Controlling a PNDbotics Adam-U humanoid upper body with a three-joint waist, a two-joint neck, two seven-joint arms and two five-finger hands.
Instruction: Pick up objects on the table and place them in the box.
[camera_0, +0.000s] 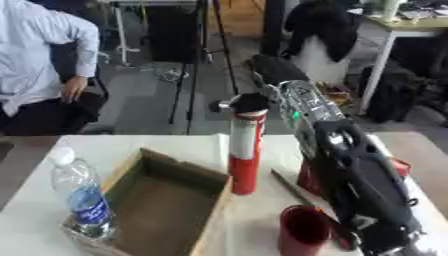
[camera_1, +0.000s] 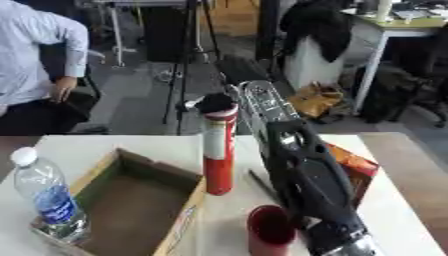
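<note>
Left eye view
- The right arm (camera_0: 350, 165) comes in from the lower right and stretches up and away over the tabletop (camera_0: 254, 225) to the top of the can.
- The right robot hand (camera_0: 385, 235) is in plain view there, beyond the black forearm; its fingers are spread open.
- A dark red cup (camera_0: 304, 231) stands upright just to the left of the black forearm, close against it; contact cannot be judged.
- A tall red and white can (camera_0: 246, 150) with its top hidden by the hand's black fingertip stands upright farther left of the arm and beyond the cup, right beside the box's right wall.
- The open cardboard box (camera_0: 166, 200) lies left of the robot hand, with nothing visible on its floor.
- A clear water bottle (camera_0: 80, 200) with a blue label and white cap stands at the box's near left corner; whether it is inside or on the rim is unclear.
- A red packet (camera_0: 398, 165) shows behind the arm.

Right eye view
- A thin dark stick (camera_1: 261, 186) lies on the tabletop between the can and the arm.
- The packet shows orange and red on the arm's right side.
- No left robot hand appears.
</note>
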